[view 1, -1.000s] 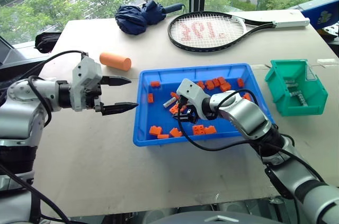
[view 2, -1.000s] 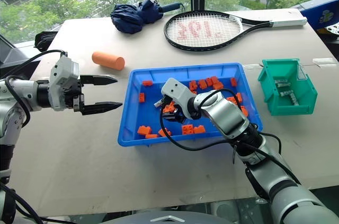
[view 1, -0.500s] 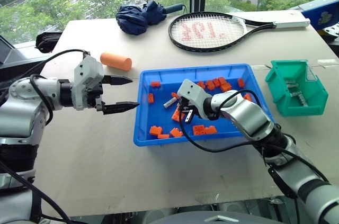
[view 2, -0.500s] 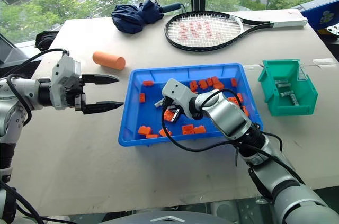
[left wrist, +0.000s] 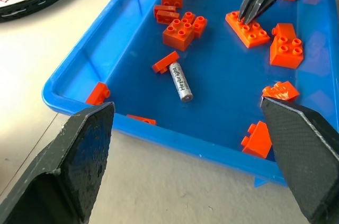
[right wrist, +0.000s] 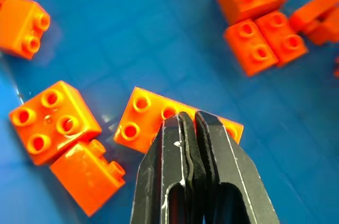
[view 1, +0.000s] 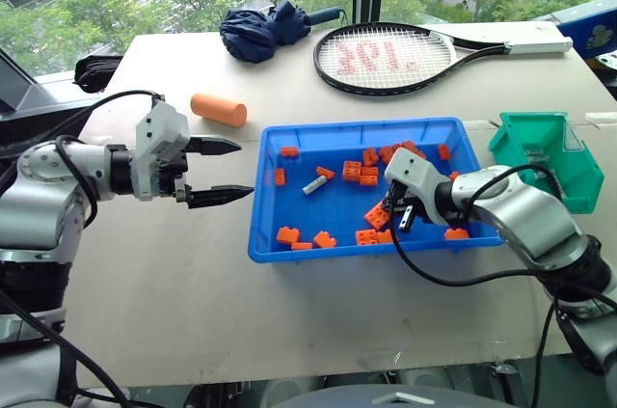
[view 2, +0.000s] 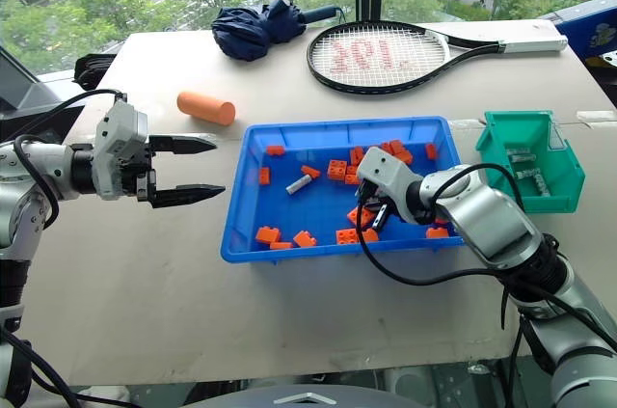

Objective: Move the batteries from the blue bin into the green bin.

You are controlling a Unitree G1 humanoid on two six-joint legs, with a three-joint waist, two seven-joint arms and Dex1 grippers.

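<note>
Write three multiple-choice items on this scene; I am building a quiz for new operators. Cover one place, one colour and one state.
1. Where does the loose battery lie?
A. on the racket
B. beside the umbrella
C. in the blue bin

2. What colour are the toy bricks?
A. green
B. orange
C. white

3. How is the left gripper?
A. open
B. shut on a brick
C. shut on a battery

Key: 1 C, the silver cylinder rests on the bin's blue floor. 2 B, every brick in the bin is orange. 3 A, its two black fingers stand well apart with nothing between them.
</note>
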